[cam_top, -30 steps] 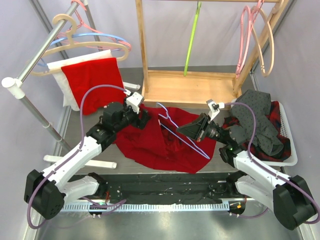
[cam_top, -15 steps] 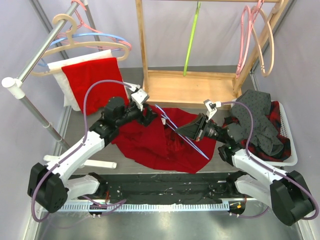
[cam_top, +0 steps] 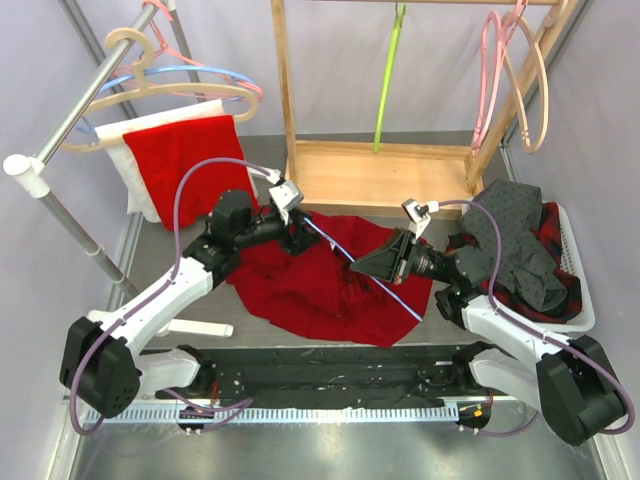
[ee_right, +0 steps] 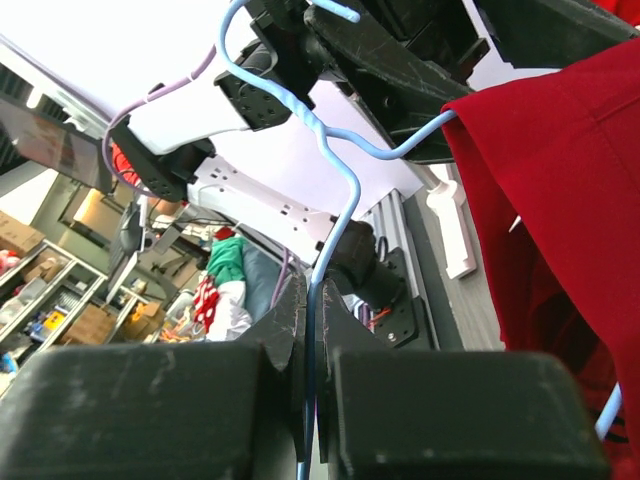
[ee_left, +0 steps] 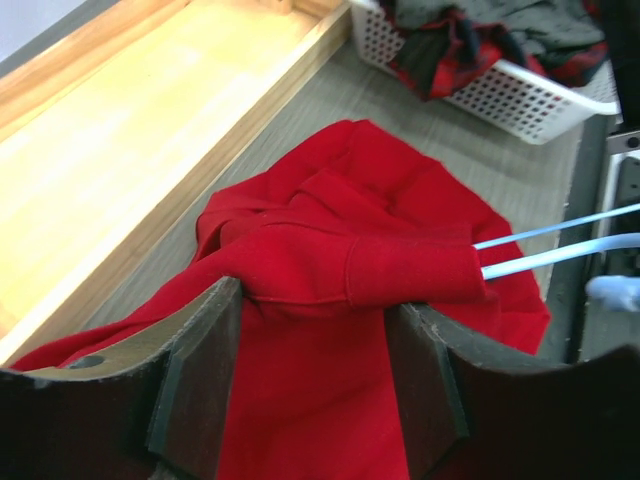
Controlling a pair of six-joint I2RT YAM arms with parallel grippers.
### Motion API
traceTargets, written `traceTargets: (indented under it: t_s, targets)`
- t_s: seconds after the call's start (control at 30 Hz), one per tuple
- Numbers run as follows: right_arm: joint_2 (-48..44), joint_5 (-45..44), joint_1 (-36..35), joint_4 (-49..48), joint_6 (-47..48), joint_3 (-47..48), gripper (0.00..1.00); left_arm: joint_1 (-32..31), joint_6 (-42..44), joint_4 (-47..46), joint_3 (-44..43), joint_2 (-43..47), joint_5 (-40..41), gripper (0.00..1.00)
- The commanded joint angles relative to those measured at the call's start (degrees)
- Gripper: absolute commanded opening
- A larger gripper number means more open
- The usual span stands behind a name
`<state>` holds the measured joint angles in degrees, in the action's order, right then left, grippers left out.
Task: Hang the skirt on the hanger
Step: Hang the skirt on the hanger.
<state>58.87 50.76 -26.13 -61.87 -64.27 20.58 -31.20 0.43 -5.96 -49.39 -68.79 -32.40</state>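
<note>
The red skirt (cam_top: pixel 310 290) lies crumpled on the table between the arms. My right gripper (cam_top: pixel 358 267) is shut on the light blue wire hanger (cam_top: pixel 395 293) and holds it slanted over the skirt. In the right wrist view the wire (ee_right: pixel 345 190) runs up from between my shut fingertips (ee_right: pixel 311 330). My left gripper (cam_top: pixel 297 236) is open at the skirt's far edge. In the left wrist view its jaws (ee_left: pixel 312 380) straddle a fold of skirt (ee_left: pixel 340 220). One hanger arm (ee_left: pixel 540 258) goes into the waistband just right of them.
A wooden rack base (cam_top: pixel 380 175) stands just behind the skirt. A white basket (cam_top: pixel 575 318) of dark clothes sits at the right. A metal rail (cam_top: pixel 90 95) with hangers and a red cloth (cam_top: pixel 190 155) stands at the left. A white bar (cam_top: pixel 160 325) lies near the left arm.
My left gripper has moved right along the skirt's far edge to the hanger's end. The hanger has kept about the same slant and its far end sits in the skirt.
</note>
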Motion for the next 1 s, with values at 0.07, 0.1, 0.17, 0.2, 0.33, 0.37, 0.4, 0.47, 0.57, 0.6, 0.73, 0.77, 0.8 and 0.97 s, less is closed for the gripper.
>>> traceTargets:
  t_s: [0.07, 0.1, 0.17, 0.2, 0.33, 0.37, 0.4, 0.47, 0.57, 0.6, 0.73, 0.77, 0.8, 0.97]
  targets:
    - [0.5, 2.3, -0.1, -8.5, -3.7, 3.1, 0.01, -0.5, -2.7, -5.5, -2.6, 0.9, -9.3, 0.51]
    - [0.8, 2.5, -0.1, -9.3, -4.1, 3.1, 0.01, -0.5, -3.0, -5.5, -2.6, 0.6, -9.9, 0.5]
    - [1.6, 3.0, -0.2, -10.4, -5.4, 3.1, 0.01, -0.5, -3.8, -6.4, -2.3, 0.5, -10.4, 0.49]
    - [1.9, 3.1, -0.1, -10.9, -5.9, 3.1, 0.01, -0.5, -3.9, -6.4, -2.3, 0.6, -10.7, 0.49]
    - [3.2, 3.6, -0.1, -12.7, -7.7, 2.9, 0.01, -0.5, -5.0, -7.0, -2.0, 1.9, -12.5, 0.51]
    - [3.7, 3.6, -0.1, -12.7, -8.0, 3.1, 0.01, -0.5, -5.3, -7.0, -2.0, 2.2, -12.8, 0.54]
    - [3.8, 3.6, -0.1, -12.8, -8.1, 3.1, 0.01, -0.5, -5.4, -6.8, -2.0, 2.7, -12.7, 0.56]
    - [4.0, 3.4, -0.1, -12.8, -8.1, 3.2, 0.01, -0.5, -5.0, -5.4, -1.9, 3.2, -11.9, 0.65]
    - [4.2, 2.9, -0.1, -12.7, -8.0, 3.5, 0.01, -0.6, -3.3, -2.0, -1.9, 3.9, -7.9, 0.7]
    - [4.3, 2.8, -0.1, -12.7, -8.0, 3.5, 0.01, -0.6, -2.9, -0.6, -1.9, 4.0, -6.8, 0.72]
    - [4.6, 2.8, -0.1, -12.8, -8.3, 3.8, 0.01, -1.1, -2.4, -0.3, -1.0, 4.3, -3.7, 0.74]
    - [4.7, 2.9, -0.1, -13.3, -8.4, 3.8, 0.01, -1.2, -2.0, -0.4, -1.0, 4.2, -2.8, 0.74]
    - [4.8, 3.1, -0.1, -13.6, -8.8, 3.8, 0.01, -1.7, -1.7, -0.4, -1.1, 4.1, -1.9, 0.74]
    - [6.1, 3.4, -0.1, -16.9, -11.2, 3.6, 0.01, -4.2, 1.8, 0.7, -2.0, 3.8, 7.6, 0.75]
